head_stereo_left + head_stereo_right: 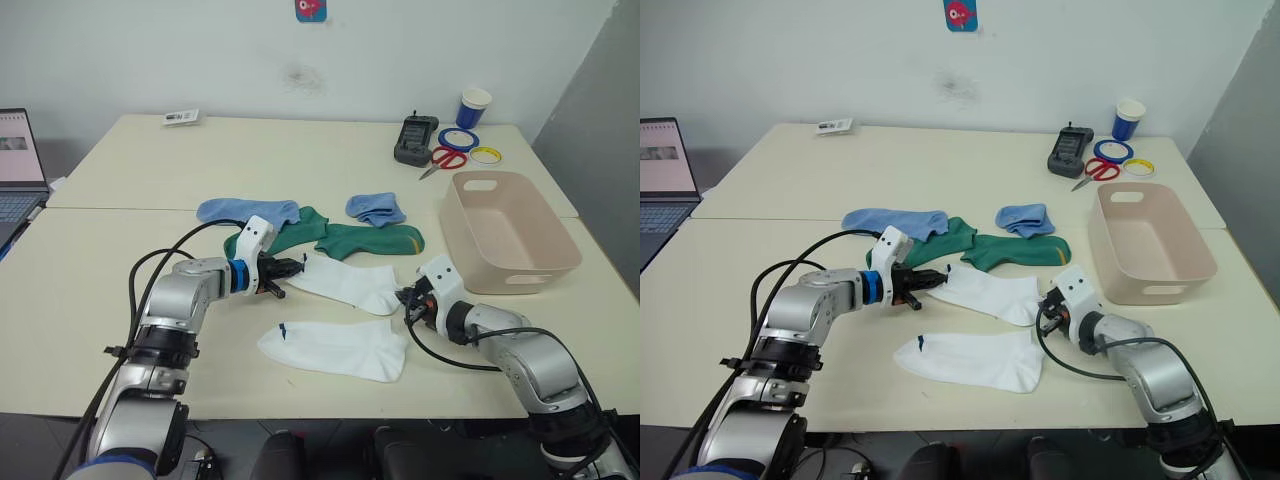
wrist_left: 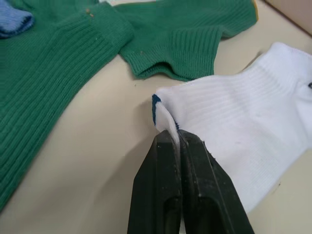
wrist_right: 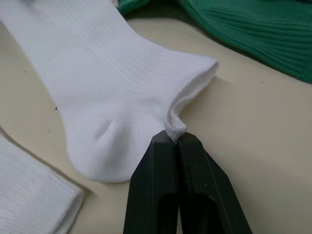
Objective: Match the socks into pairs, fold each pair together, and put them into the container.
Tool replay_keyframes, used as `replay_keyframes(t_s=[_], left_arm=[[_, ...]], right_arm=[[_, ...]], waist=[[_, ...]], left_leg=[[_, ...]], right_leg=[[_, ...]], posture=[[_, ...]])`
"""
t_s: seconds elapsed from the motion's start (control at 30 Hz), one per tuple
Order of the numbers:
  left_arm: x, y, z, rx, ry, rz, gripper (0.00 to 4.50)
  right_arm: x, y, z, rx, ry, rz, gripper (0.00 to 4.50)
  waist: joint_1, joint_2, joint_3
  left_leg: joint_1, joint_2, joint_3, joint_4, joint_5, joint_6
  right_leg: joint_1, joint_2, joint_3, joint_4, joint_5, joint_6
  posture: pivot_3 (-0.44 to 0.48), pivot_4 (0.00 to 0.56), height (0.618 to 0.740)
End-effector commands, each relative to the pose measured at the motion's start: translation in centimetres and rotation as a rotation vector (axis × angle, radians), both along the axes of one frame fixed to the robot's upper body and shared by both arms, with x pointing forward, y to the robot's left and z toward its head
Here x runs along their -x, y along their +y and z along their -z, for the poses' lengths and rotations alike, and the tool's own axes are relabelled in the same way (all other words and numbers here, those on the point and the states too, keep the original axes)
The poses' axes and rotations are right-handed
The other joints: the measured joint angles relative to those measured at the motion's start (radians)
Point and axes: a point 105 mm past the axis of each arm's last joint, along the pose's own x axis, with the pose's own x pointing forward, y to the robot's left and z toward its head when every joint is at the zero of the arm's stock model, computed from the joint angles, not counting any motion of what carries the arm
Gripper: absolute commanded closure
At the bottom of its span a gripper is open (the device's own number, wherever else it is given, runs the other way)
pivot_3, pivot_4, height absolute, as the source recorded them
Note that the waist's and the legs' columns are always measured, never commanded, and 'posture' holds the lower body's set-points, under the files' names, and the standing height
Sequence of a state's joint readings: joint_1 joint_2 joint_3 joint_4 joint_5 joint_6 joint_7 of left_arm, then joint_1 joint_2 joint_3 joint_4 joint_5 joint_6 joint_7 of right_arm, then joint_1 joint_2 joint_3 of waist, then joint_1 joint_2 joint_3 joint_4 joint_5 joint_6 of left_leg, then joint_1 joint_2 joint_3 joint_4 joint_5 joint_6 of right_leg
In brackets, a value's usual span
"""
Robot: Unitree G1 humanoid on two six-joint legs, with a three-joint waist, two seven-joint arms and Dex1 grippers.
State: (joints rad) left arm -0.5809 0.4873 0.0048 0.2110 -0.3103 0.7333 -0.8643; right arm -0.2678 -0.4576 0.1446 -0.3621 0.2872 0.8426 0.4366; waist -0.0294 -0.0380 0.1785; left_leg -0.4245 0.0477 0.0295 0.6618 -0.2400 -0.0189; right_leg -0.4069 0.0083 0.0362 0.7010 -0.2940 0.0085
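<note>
Right now you have the upper white sock (image 1: 350, 283) pinched at both ends: the left gripper (image 2: 176, 139) is closed tight on the toe corner with the blue mark, and the right gripper (image 3: 174, 138) is closed on a fold of the cuff edge. No gap shows between either pair of fingers beyond the cloth itself.

Expect this sock to be light and floppy; it will sag in the middle once lifted and could slip from so thin a bite, so a deeper hold on the ribbed cuff would be safer.

From the head camera, the held sock lies at table centre. Its mate, the second white sock (image 1: 335, 350), sits just at its 6 o'clock, apart from both grippers. The green socks (image 1: 370, 240) lie at 12 o'clock, the blue socks (image 1: 247, 210) beyond them, and the container (image 1: 545, 270) stands empty at 3 o'clock.
</note>
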Motion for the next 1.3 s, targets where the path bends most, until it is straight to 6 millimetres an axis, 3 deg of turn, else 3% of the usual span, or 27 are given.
replay_keyframes(t_s=[0.03, 0.23, 0.33, 0.5, 0.7, 1.03, 1.3], left_arm=[[0.4, 0.2, -2.9, 0.066, -0.093, 0.006, 4.5], [2.2, 1.2, -6.3, 0.165, -0.103, 0.051, 4.5], [4.3, 2.0, -6.6, 0.181, -0.042, 0.101, 4.5], [7.1, 3.0, -4.2, 0.145, 0.067, 0.097, 4.5], [9.3, 2.9, -0.6, 0.086, 0.118, 0.031, 4.5], [11.0, 1.2, 2.8, 0.008, 0.141, 0.022, 4.5], [11.0, 1.3, 3.1, -0.009, 0.128, -0.012, 4.5]], right_arm=[[0.4, 0.2, -3.5, -0.028, -0.133, -0.031, 4.44], [3.1, 0.7, -6.8, -0.085, -0.175, -0.103, 4.44], [5.6, 1.0, -7.3, -0.136, -0.118, -0.147, 4.44], [8.8, 1.4, -6.3, -0.143, -0.02, -0.181, 4.44], [10.3, 1.3, -3.6, -0.105, 0.086, -0.14, 4.44], [10.8, -0.5, 0.2, 0.004, 0.156, -0.074, 4.44], [10.0, -0.4, 0.5, 0.003, 0.129, -0.074, 4.44]], waist=[[0.001, 0.0, 0.0], [0.0, 0.0, 0.0], [-0.002, 0.0, 0.0], [-0.001, 0.0, 0.0], [-0.001, 0.0, 0.0], [-0.002, 0.0, -0.001], [-0.002, 0.0, -0.001]], left_leg=[[0.0, 0.0, 0.0, 0.0, 0.0, 0.0], [0.0, 0.0, -0.001, 0.0, 0.0, 0.0], [0.0, 0.0, -0.001, 0.0, 0.0, 0.0], [0.002, 0.0, -0.001, -0.001, 0.0, 0.0], [0.004, 0.0, 0.001, -0.001, 0.0, 0.0], [0.005, 0.0, 0.002, -0.002, 0.0, 0.0], [0.005, 0.0, 0.002, -0.002, 0.0, 0.0]], right_leg=[[0.0, 0.0, 0.0, 0.0, 0.0, 0.0], [0.0, 0.0, -0.001, 0.0, 0.0, 0.001], [0.0, 0.0, -0.001, 0.0, 0.0, 0.001], [0.001, -0.002, -0.001, 0.0, -0.001, 0.001], [0.002, -0.002, 0.0, 0.0, -0.002, 0.004], [0.002, -0.002, 0.002, -0.001, -0.002, 0.004], [0.002, -0.002, 0.002, -0.001, -0.002, 0.004]], posture=[[0.0, 0.15, 0.732], [0.0, 0.15, 0.732], [0.0, 0.15, 0.732], [0.0, 0.15, 0.732], [0.0, 0.15, 0.732], [0.0, 0.15, 0.732], [0.0, 0.15, 0.732]])
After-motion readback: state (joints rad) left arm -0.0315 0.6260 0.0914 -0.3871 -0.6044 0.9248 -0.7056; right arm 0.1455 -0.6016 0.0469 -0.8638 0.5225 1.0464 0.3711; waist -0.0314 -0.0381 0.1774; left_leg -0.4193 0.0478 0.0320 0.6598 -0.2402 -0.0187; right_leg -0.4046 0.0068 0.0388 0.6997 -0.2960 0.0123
